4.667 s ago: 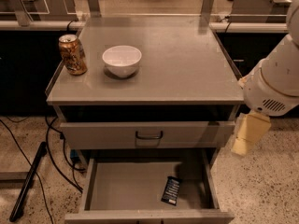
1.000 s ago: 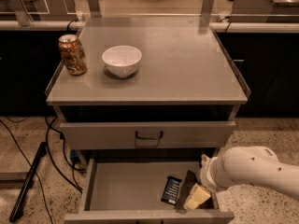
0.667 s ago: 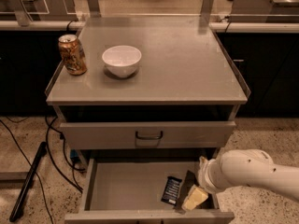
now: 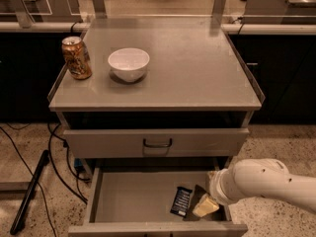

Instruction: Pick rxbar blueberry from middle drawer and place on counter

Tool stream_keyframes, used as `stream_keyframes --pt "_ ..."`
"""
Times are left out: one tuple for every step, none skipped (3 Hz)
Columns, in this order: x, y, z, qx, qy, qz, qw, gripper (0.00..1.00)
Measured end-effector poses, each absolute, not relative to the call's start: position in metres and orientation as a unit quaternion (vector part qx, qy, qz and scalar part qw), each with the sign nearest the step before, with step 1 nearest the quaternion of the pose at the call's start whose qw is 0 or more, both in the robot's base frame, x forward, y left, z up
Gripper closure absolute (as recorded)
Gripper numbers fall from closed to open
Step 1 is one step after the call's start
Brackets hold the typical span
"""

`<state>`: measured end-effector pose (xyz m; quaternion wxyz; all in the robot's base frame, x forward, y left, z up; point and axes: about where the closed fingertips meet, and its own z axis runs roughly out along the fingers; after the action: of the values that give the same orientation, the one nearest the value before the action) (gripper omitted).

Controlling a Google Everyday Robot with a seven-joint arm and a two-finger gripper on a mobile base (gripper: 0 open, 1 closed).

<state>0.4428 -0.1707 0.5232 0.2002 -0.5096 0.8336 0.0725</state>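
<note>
Right now I see the middle drawer [image 4: 133, 196] pulled open at the bottom of the cabinet; the rxbar blueberry [image 4: 181, 201] lies flat on its grey floor, right of centre and near the front wall, its long side running roughly front to back. My arm [image 4: 261, 181] reaches in from the right, low over the drawer's right end; the gripper [image 4: 205, 206] sits inside the drawer just beside the bar, on the bar's right; whether it touches the wrapper I cannot tell, and whether it is apart or together I cannot tell either. Above the open drawer, the upper drawer front [image 4: 98, 142] is closed, its black handle [image 4: 157, 143] at the middle. On the counter [image 4: 197, 68], an orange-gold can [image 4: 76, 57] stands upright at the left edge; a white bowl [image 4: 128, 64] sits just to its right, apart from it. Black cables [image 4: 54, 152] trail across the speckled floor at the left.
</note>
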Motion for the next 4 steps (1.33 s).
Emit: stream_keyframes --pt "0.443 -0.171 0.523 -0.510 0.834 0.073 0.200 0.24" --pt "0.444 -0.166 0.516 -0.511 0.832 0.078 0.203 0.18" --pt "0.448 -0.158 0.503 -0.512 0.829 0.087 0.206 0.14" --pt "0.451 -0.146 0.484 -0.514 0.826 0.100 0.209 0.18"
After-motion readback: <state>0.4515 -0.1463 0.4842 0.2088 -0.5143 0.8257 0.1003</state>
